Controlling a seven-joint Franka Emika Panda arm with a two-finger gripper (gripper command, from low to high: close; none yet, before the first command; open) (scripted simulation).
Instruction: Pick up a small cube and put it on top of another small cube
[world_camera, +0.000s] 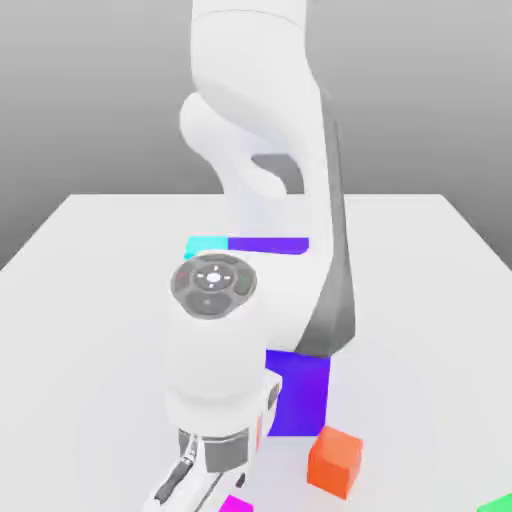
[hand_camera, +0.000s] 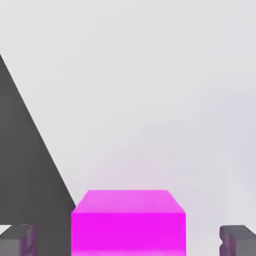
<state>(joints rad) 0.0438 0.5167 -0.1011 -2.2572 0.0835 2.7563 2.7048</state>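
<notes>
Magenta cube (hand_camera: 128, 222) sits on the white table (world_camera: 100, 250) at the near edge of the exterior view, directly under the claw (hand_camera: 128, 240) and centred between its two fingers (hand_camera: 19, 240), which stand released and wide, gripping nothing. Being a cube, it has no long axis; its faces look square to the fingers. Green cube (world_camera: 497, 505) lies well apart, toward the exterior view's near right.

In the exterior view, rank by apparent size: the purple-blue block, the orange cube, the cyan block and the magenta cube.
1. Big purple-blue block, though the arm hides part of it.
2. Small orange cube, nearer the camera.
3. Cyan block, far back and partly hidden.
4. Small magenta cube, cut by the frame edge, so its rank is unsure.
</notes>
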